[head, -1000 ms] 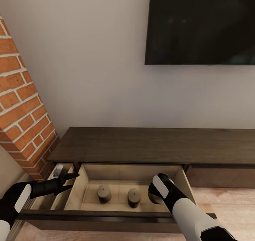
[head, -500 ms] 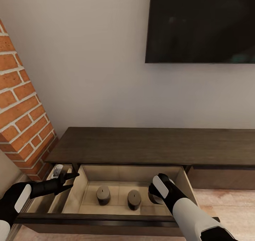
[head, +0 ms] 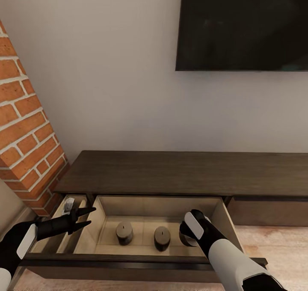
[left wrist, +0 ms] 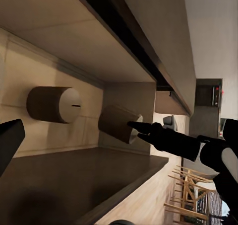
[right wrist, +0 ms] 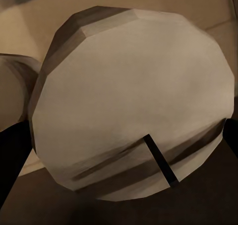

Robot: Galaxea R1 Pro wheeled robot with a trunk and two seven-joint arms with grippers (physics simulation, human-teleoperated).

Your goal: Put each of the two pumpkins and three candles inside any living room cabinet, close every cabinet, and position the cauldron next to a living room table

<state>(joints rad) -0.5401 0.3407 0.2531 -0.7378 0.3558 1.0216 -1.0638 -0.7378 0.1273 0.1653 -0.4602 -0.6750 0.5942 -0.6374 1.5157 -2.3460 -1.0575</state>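
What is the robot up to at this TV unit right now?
The robot is loading candles into the open drawer of the low dark-brown TV cabinet. Two candles already stand upright on the pale drawer floor. The right gripper reaches down inside the drawer with a third candle right between its fingers, seemingly holding it. The left gripper hangs open near the drawer's left wall, holding nothing. The drawer is not yet closed.
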